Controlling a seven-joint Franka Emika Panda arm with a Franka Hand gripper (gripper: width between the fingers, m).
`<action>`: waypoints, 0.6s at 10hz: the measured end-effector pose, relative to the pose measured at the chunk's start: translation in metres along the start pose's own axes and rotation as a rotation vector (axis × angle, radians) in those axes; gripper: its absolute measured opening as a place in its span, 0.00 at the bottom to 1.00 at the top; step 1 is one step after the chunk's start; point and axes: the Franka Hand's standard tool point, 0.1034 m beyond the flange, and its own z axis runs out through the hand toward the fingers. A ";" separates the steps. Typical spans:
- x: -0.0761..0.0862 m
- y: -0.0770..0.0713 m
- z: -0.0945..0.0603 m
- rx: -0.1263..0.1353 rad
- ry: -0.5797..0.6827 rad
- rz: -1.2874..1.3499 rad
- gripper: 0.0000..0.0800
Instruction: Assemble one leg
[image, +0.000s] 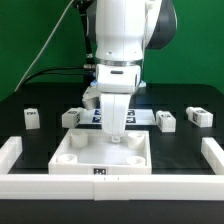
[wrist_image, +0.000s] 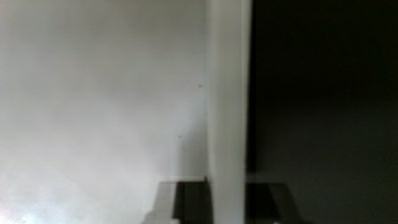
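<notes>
White panel (image: 72, 157) sat mid-way on the black table (image: 35, 143), with border rails (image: 10, 152) around it. Gripper (image: 116, 134) hung low over the panel's far part. The fingers were closed on something; wrist cam gave only a blurred white face beside a dark strip. Four legs lay on the table behind the panel, sides per ext view: outer-left leg (image: 32, 118), inner-left leg (image: 70, 117), inner-right leg (image: 165, 121), outer-right leg (image: 198, 116).
</notes>
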 end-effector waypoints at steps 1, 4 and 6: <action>0.000 0.000 0.000 0.000 0.000 0.000 0.07; 0.011 0.000 -0.001 -0.001 0.004 0.002 0.07; 0.044 -0.002 -0.002 -0.004 0.018 -0.019 0.07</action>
